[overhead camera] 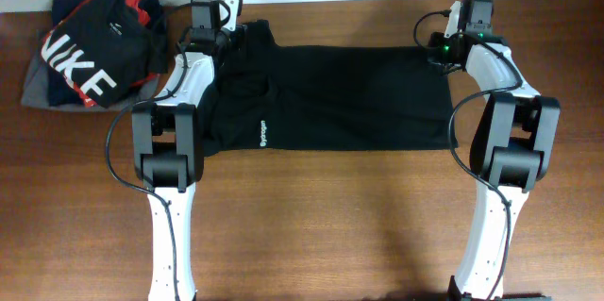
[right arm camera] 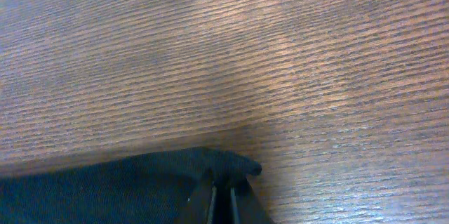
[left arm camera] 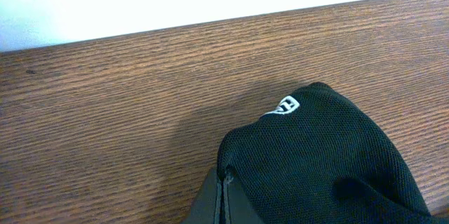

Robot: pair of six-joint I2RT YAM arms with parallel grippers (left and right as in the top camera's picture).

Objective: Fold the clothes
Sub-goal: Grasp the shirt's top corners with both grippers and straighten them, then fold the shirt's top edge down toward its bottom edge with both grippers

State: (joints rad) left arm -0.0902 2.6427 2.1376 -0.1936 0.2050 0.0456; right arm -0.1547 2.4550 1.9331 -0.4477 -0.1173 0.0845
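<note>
- Across centre of brown wooden table [overhead camera: 330, 225], black short-sleeved soft-fabric T-shirt [overhead camera: 330, 98] lies spread flat.
- left gripper [left arm camera: 224, 182] at shirt's 11 o'clock corner, jaws pressed together, pinching bunched fabric beside tiny white logo mark [left arm camera: 284, 104].
- right gripper [right arm camera: 222, 185] at shirt's 1 o'clock corner, jaws pinching fabric edge.
- black-and-red NIKE-lettered garment [overhead camera: 94, 51] piled at table's 10 o'clock, on grey folded garment [overhead camera: 33, 93].

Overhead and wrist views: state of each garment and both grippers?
black T-shirt: spread flat on the table, pinched at both far corners.
left gripper: shut on the black T-shirt.
right gripper: shut on the black T-shirt.
NIKE garment: bunched up, lying on top of the grey garment.
grey garment: lying flat at the bottom of that pile.
</note>
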